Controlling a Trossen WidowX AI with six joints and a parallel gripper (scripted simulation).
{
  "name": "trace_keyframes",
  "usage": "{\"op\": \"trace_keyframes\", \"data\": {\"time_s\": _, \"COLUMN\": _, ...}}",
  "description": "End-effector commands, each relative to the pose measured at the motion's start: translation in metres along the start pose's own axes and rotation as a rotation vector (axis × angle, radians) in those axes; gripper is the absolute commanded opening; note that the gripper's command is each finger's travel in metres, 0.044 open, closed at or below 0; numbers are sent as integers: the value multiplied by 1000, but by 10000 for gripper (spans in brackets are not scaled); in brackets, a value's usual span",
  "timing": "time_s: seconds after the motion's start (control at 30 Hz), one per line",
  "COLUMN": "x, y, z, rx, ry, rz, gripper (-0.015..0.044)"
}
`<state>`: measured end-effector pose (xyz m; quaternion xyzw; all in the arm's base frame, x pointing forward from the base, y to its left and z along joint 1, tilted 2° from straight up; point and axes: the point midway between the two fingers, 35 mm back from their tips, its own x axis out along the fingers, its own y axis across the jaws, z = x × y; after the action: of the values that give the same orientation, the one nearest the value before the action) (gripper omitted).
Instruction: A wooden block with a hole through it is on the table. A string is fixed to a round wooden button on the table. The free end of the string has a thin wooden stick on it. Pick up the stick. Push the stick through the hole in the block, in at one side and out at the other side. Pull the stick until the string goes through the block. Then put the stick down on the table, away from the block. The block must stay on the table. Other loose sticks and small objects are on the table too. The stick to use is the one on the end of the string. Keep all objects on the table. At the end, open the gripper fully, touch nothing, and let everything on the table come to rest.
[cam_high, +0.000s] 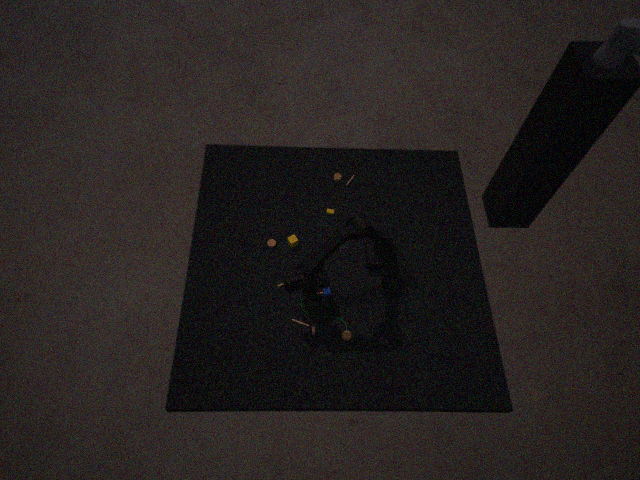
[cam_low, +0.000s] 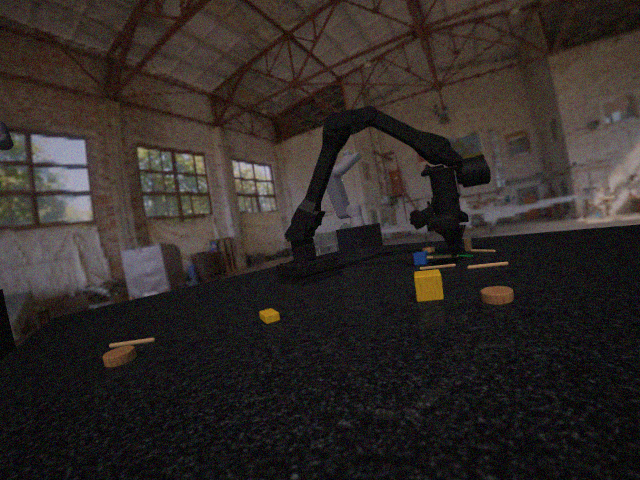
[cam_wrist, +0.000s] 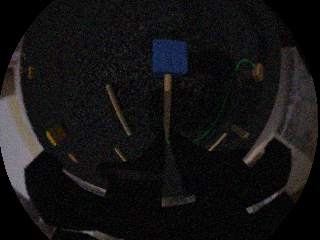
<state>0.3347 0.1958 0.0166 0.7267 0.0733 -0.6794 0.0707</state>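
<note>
The blue block (cam_high: 326, 291) (cam_low: 419, 258) (cam_wrist: 170, 56) sits on the table (cam_high: 232, 372). My gripper (cam_low: 455, 252) (cam_wrist: 166, 131) is low over the table, shut on the rear end of the string's stick (cam_wrist: 167, 105) (cam_low: 439, 256). The stick points at the block, and its front tip meets the block's near face in the wrist view; whether the tip is inside the hole cannot be told. The green string (cam_wrist: 228, 100) (cam_high: 342, 321) (cam_low: 465, 255) runs in a slack curve from the gripper to the round button (cam_wrist: 258, 72) (cam_high: 346, 334). The hole is not visible.
Loose sticks (cam_wrist: 118, 110) (cam_wrist: 120, 154) lie left of the held stick. Another stick (cam_wrist: 217, 142) (cam_high: 300, 322) and a wooden piece (cam_wrist: 240, 131) (cam_high: 313, 329) lie right. A yellow cube (cam_high: 293, 239) (cam_low: 428, 285) and a wooden disc (cam_high: 271, 242) (cam_low: 497, 295) stand farther off.
</note>
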Motion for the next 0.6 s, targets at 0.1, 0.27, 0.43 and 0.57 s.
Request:
{"op": "trace_keyframes", "data": {"time_s": 0.1, "x": -3, "y": 0, "z": 3, "rx": 4, "ry": 10, "rz": 2, "gripper": 0}}
{"op": "trace_keyframes", "data": {"time_s": 0.27, "x": -3, "y": 0, "z": 10, "rx": 4, "ry": 9, "rz": 2, "gripper": 0}}
{"op": "trace_keyframes", "data": {"time_s": 0.43, "x": -3, "y": 0, "z": 17, "rx": 4, "ry": 8, "rz": 2, "gripper": 0}}
{"op": "trace_keyframes", "data": {"time_s": 0.57, "x": -3, "y": 0, "z": 22, "rx": 4, "ry": 8, "rz": 2, "gripper": 0}}
